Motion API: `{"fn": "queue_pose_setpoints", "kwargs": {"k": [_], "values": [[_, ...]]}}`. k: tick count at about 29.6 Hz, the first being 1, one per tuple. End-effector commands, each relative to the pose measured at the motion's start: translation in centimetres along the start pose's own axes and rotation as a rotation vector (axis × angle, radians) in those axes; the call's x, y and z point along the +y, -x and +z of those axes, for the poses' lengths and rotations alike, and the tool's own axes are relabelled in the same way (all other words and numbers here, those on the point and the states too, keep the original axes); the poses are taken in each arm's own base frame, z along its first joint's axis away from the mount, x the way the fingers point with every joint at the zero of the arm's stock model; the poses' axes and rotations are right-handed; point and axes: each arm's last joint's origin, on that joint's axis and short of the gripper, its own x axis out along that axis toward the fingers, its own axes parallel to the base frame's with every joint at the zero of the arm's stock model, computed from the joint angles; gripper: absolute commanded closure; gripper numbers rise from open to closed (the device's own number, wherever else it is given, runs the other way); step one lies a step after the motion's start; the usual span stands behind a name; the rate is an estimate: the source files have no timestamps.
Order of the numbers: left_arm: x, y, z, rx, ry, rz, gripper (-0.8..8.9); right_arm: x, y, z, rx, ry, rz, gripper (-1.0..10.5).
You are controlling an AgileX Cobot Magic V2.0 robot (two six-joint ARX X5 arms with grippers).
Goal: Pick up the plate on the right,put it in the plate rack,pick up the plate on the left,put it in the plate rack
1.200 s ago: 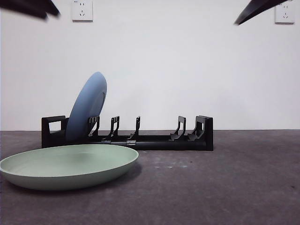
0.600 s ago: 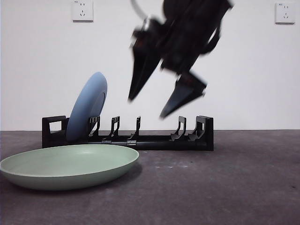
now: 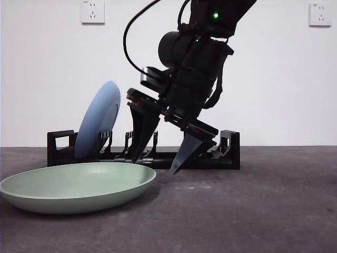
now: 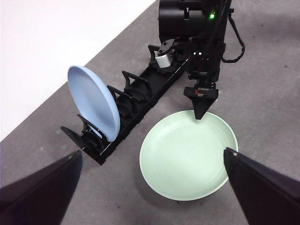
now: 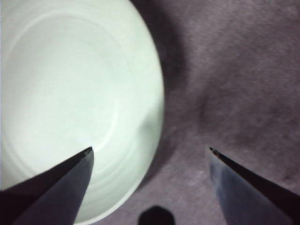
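The right gripper (image 3: 156, 167) is down low at the right rim of the green plate (image 3: 73, 185), its two black jaws spread wide and holding nothing. In the front view one jaw tip hangs just above the plate's right edge while the other points at the bare table just beside that edge. The right wrist view agrees: the rim of the green plate (image 5: 75, 103) runs between the two jaws, one over the plate's inner surface, the other over the dark table (image 5: 234, 84). Whether either tip touches the plate cannot be told.

The green plate lies flat on the near left part of the table (image 3: 253, 205), in front of the plate rack (image 3: 142, 150). The plate rack stands farther back, lengthwise across the table, near the white wall (image 3: 274, 79). A blue plate (image 3: 97, 126) stands on edge in a slot near the rack's left end, leaning a little to the right; the remaining slots toward the right end are unoccupied.

The left gripper (image 4: 150, 164) is held high above the scene, its jaws spread wide apart and empty, looking down on the green plate (image 4: 187, 159), the blue plate (image 4: 91, 101) and the plate rack (image 4: 136, 93). Two wall sockets (image 3: 92, 11) sit high on the wall.
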Motion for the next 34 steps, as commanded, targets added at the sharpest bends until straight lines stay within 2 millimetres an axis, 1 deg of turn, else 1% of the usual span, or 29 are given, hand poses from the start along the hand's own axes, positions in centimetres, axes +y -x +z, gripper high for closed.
{"fn": "queue_pose_setpoints", "kwargs": {"k": [1, 5, 9, 11, 12, 15, 16, 23, 26, 28, 29, 32, 34], "values": [[0.0, -0.1, 0.1, -0.002, -0.015, -0.012, 3.02, -0.3, -1.3, -0.2, 0.023, -0.014, -0.006, 5.4], [0.1, -0.4, 0.1, 0.002, -0.017, -0.031, 3.02, -0.4, -1.8, -0.1, 0.015, -0.036, -0.002, 5.4], [0.1, -0.9, 0.3, 0.006, -0.024, -0.06, 3.02, -0.3, -2.8, -0.3, 0.032, -0.04, 0.007, 6.4], [0.1, -1.1, 0.3, 0.011, -0.029, -0.075, 3.02, -0.3, -3.2, -0.3, 0.04, -0.039, 0.008, 6.5], [0.1, -1.2, 0.4, 0.011, -0.032, -0.08, 3.02, -0.3, -3.3, -0.4, 0.042, -0.042, 0.008, 6.8], [0.1, -1.6, 0.5, 0.015, -0.041, -0.112, 3.02, -0.3, -3.3, -0.3, 0.039, -0.044, 0.009, 9.1], [0.1, -1.8, 0.5, 0.018, -0.043, -0.119, 3.02, -0.3, -3.3, -0.3, 0.038, -0.044, 0.011, 9.6], [0.0, -3.0, 0.9, 0.053, -0.087, -0.163, 3.02, -0.2, -3.0, -0.4, 0.049, -0.049, 0.029, 9.6], [-0.2, -3.5, 1.1, 0.054, -0.117, -0.204, 3.03, 0.2, -1.8, -0.3, 0.033, -0.044, 0.033, 9.6], [-0.4, -3.9, 1.2, 0.057, -0.142, -0.237, 3.03, 0.7, -0.2, -0.1, 0.0, -0.034, 0.037, 9.6], [-0.5, -4.2, 1.3, 0.063, -0.159, -0.246, 3.03, 0.9, 0.8, 0.0, -0.017, -0.03, 0.037, 9.6], [-0.9, -4.9, 1.6, 0.088, -0.213, -0.268, 3.03, 1.4, 4.3, 0.0, -0.077, -0.023, 0.039, 9.6], [-1.4, -5.5, 1.9, 0.103, -0.277, -0.29, 3.03, 1.6, 6.9, -0.3, -0.112, -0.015, 0.035, 9.6]]}}
